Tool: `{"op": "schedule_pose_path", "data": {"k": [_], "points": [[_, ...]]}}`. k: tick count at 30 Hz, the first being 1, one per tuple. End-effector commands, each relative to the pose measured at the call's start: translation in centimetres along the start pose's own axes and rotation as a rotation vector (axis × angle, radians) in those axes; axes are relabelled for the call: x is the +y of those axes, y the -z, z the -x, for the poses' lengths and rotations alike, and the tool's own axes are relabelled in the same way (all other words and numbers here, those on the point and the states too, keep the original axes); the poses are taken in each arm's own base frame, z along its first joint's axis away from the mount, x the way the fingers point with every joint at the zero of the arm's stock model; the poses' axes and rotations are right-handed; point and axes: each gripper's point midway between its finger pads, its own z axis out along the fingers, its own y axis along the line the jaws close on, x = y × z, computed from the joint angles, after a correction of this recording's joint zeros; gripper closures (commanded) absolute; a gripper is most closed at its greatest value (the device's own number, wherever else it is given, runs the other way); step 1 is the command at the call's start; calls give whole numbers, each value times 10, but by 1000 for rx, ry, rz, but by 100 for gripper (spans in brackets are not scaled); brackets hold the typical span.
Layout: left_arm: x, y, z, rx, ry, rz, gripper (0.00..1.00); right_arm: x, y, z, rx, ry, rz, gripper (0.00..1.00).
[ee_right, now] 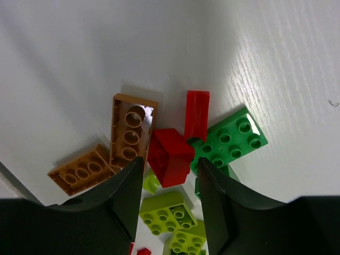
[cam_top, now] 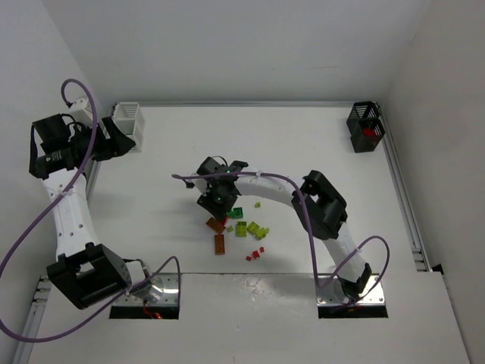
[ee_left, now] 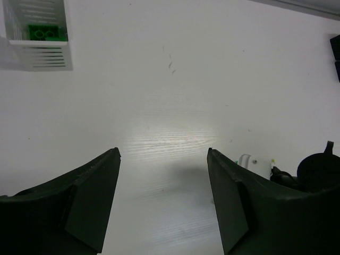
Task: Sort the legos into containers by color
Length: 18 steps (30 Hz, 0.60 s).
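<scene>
1. Right jaws: parted and lowered astride a red brick [ee_right: 170, 156] in the pile. Nothing is clamped, and contact with its sides cannot be judged.
2. Left jaws: spread wide and empty, above the bare counter [ee_left: 175, 106] at far left, just beside the white bin [ee_left: 37, 50].
3. Around the red brick:
   - a slim red piece [ee_right: 197, 114] on its far side;
   - a dark green brick [ee_right: 234, 139] on the right, six round studs up;
   - two flat orange plates [ee_right: 130, 130] on the left, showing round hollows;
   - lime bricks [ee_right: 167, 212] on the near side.
   All are glossy, hard-edged moulded plastic on a matt white, faintly grained surface.
4. Containers: both are slatted, open-topped boxes. The white bin holds one green brick [ee_left: 48, 32]. The black bin [cam_top: 366, 127], at the far right corner, shows something red inside.
5. Progress, as judged: early. At least one item sits in each bin, while the cluster of legos [cam_top: 239, 227] lies unsorted at mid-counter, including every orange and lime piece that can be seen.
</scene>
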Motion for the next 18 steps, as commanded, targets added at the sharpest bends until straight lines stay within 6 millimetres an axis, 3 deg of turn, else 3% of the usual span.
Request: {"op": "schedule_pose_path", "data": {"k": [1,7,11,14,18], "points": [[-13,10,10,-53,-12,-32,28,-3,2,11,-27,-17,-16,54],[-13,9,7,-46,-6,-41,28,-2,-8,7,-7,-20,-3,54],[-13,9,7,-46,-6,-41,28,0,-13,-6,25,-26,10,65],[-13,9,7,-46,-6,-41,28,1,-11,-5,15,-24,8,76],[-13,9,9,-53,-12,-41,28,-3,11,-1,-26,-36,11,91]]}}
